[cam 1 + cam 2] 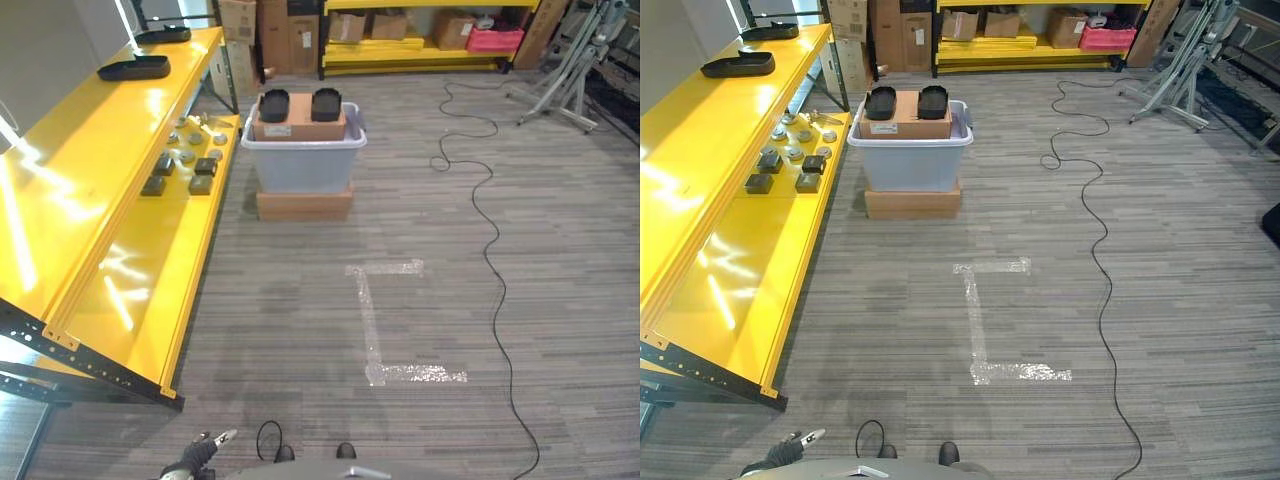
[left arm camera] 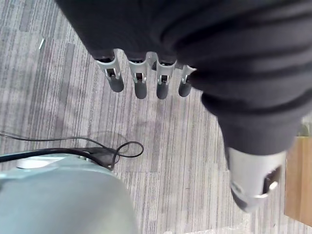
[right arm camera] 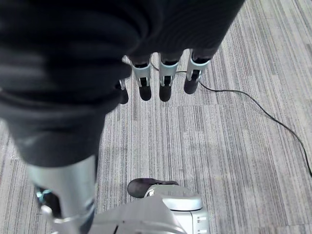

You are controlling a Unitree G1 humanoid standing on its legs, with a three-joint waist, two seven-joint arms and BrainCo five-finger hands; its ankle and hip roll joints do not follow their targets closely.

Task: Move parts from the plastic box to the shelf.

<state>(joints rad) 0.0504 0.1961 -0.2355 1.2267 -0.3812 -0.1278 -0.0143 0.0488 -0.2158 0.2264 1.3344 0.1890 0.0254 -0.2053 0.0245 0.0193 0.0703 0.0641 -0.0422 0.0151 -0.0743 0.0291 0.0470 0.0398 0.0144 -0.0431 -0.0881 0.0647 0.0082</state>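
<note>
Parts (image 1: 300, 104) sit on a cardboard carton in the plastic box (image 1: 303, 160), upper middle, beside the yellow shelf (image 1: 110, 200). Left hand (image 2: 141, 78) and right hand (image 3: 163, 78) hang relaxed, fingers straight and empty, probably because the box is well apart.

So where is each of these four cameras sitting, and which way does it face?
Left eye: on the head, looking down at the yellow shelf and plastic box; left hand at the bottom edge.
Right eye: beside it, same scene.
Left wrist: along the open left hand at carpet.
Right wrist: along the open right hand at carpet.
</note>
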